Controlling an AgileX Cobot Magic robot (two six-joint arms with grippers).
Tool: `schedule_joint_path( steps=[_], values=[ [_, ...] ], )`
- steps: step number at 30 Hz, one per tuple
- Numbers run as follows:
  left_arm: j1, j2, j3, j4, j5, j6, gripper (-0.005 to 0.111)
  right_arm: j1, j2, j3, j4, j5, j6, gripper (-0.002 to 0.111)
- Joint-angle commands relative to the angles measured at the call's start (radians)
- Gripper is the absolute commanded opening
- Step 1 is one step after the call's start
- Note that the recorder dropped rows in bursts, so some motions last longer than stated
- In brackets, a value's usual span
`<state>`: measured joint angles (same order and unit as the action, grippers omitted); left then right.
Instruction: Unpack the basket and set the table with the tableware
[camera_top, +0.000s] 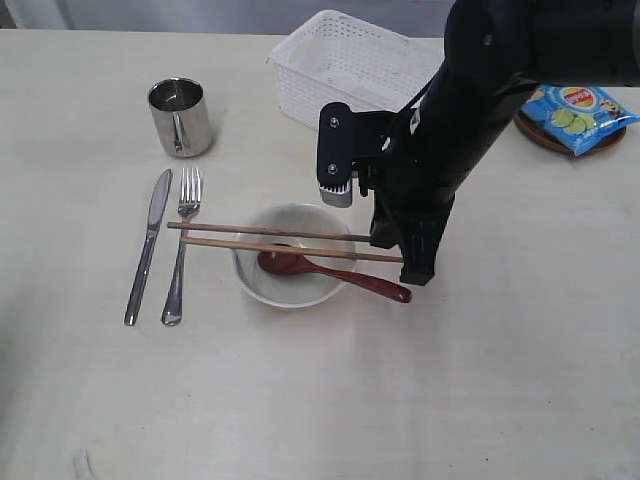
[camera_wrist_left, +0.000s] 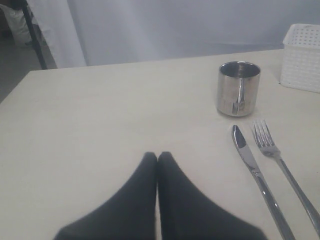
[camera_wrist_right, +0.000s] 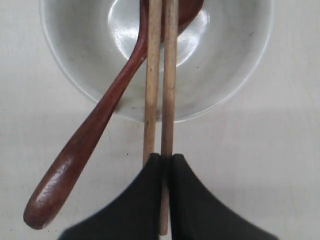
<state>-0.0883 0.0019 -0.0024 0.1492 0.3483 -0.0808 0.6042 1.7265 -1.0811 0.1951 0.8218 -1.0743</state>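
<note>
Cream desk (camera_top: 500, 380) with faint wood grain carries the whole setting. In the exterior view lies the reddish-brown spoon (camera_top: 335, 272); its scoop sits inside the off-white bowl (camera_top: 290, 298), and its handle slants over the rim toward the near right, the tip resting on the desk. Left of the bowl the steel knife (camera_top: 148, 245) and fork (camera_top: 180, 250) lie side by side, knife on the outside; both long axes run near to far, with blade tip and tines pointing away. Two wooden chopsticks (camera_top: 260, 231) span the bowl's rim, almost parallel, long axes left to right; their left ends reach toward the fork and their right ends toward the right gripper (camera_top: 418, 270). In the right wrist view that gripper (camera_wrist_right: 166, 159) has its jaws closed on the end of one stick, while the other stick stops just beside a finger. The left gripper (camera_wrist_left: 157, 156) is closed on nothing, fingertips pressed together over bare desk on the knife's side. Beyond the cutlery the steel mug (camera_top: 181, 118) stands upright, its handle facing near. Farther back the white lattice basket (camera_top: 340, 70) sits upright, partly behind the right arm; at the far right a blue chip bag (camera_top: 580, 112) rests on the brown plate (camera_top: 545, 138).
</note>
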Motion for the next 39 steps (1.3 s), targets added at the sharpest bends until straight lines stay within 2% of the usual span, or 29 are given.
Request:
schedule_joint_path(
  steps=[1,39],
  values=[
    [-0.005,-0.002,0.002,-0.003,-0.001,-0.002,0.0,-0.004,0.001,0.001,0.011,0.016,-0.007,0.0],
    [-0.005,-0.002,0.002,-0.003,-0.001,-0.002,0.0,-0.004,0.002,0.001,0.028,-0.005,0.005,0.0]
  ],
)
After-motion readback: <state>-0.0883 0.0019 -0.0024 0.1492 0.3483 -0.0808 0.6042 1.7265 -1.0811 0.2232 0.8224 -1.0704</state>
